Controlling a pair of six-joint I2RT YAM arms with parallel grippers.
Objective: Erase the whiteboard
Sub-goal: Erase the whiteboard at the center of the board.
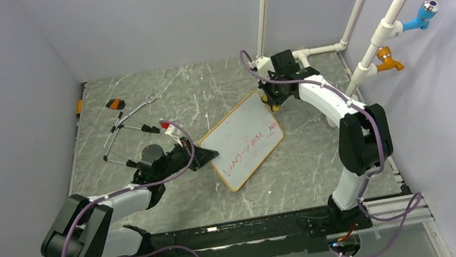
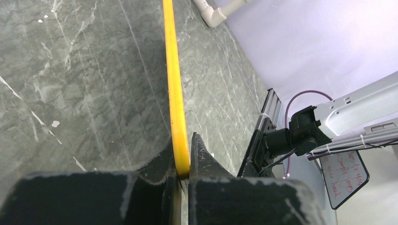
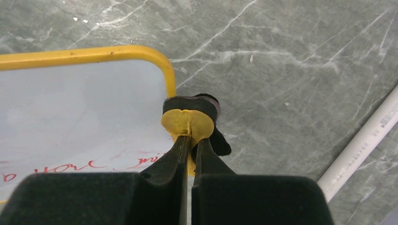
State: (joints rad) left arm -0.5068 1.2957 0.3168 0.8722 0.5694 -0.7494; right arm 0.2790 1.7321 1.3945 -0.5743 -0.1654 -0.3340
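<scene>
While viewed from above, found the small flat white rectangular whiteboard [image 1: 244,141] with thin tan-orange frame held up askew above the middle of the grey marbled table [image 1: 219,89], red handwritten lines across its nearer half. Saw the left gripper [image 1: 201,156] clamped tight on the frame's near-left edge; from the left wrist, saw that yellow-orange edge pinched between the black fingers [image 2: 204,161]. Saw the right gripper [image 1: 270,103] at the board's far right corner, closed on a small yellow-orange rounded piece [image 3: 185,121] backed by a black pad, just beside the frame's rounded corner. Noted a silver wrench [image 1: 143,104] and thin black rods [image 1: 118,134] well apart at the far left, white plastic pipes [image 1: 357,7] rising at the far right
</scene>
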